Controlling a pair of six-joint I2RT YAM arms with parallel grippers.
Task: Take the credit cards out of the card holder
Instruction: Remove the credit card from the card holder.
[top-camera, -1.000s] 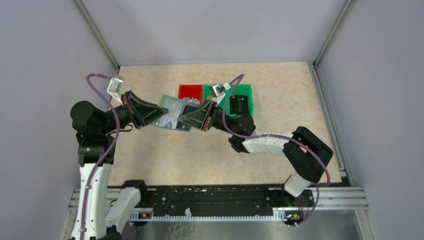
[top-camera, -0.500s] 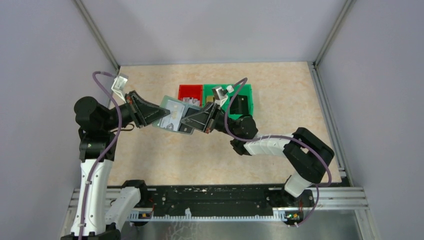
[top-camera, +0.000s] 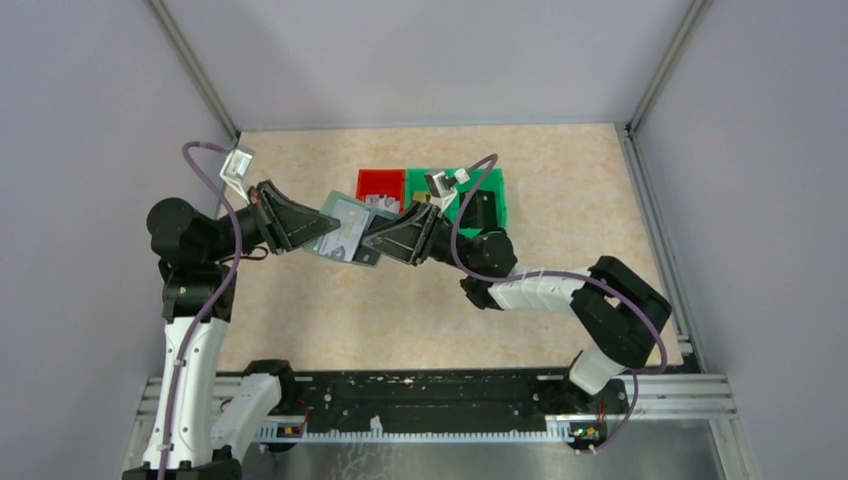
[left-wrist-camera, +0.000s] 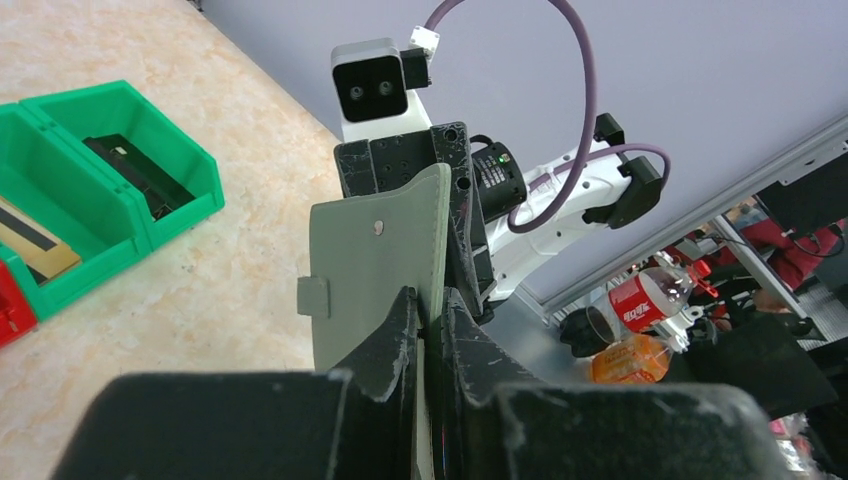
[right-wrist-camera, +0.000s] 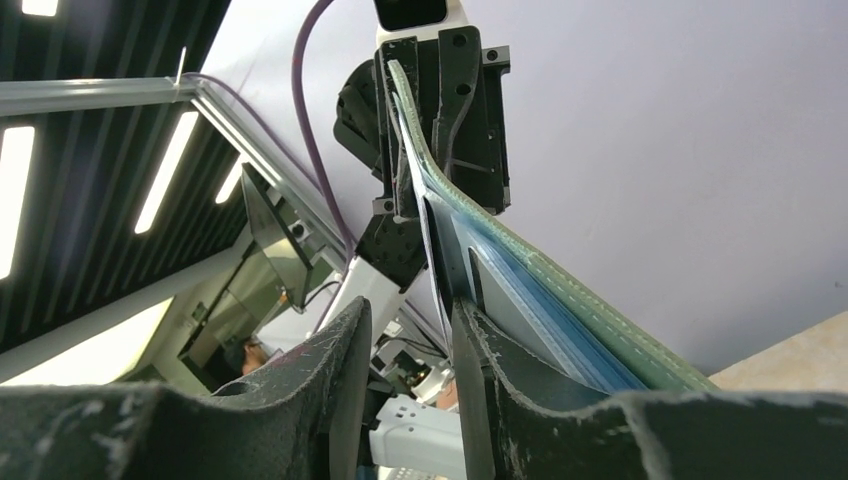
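Observation:
The card holder (top-camera: 343, 226) hangs open above the table, grey-green outside (left-wrist-camera: 380, 260), pale blue pockets inside (right-wrist-camera: 560, 310). My left gripper (top-camera: 316, 226) (left-wrist-camera: 432, 312) is shut on its left end. My right gripper (top-camera: 372, 242) (right-wrist-camera: 410, 330) faces it from the right, open, with a thin card edge and background showing in the gap. Its right finger (right-wrist-camera: 500, 380) lies against the pocketed inside. A thin card edge (right-wrist-camera: 432, 250) stands out of a pocket just beside that finger. One dark object lies in the green bin (top-camera: 495, 190).
A red bin (top-camera: 381, 183) adjoins the green bin (left-wrist-camera: 150, 215) at the back of the table, just behind the holder. A card with a dark stripe (left-wrist-camera: 30, 240) lies in another green compartment. Grey walls close in the left, back and right sides.
My right gripper's jaws have come apart from shut. The left arm has held the holder almost still, and the right gripper has hardly moved.

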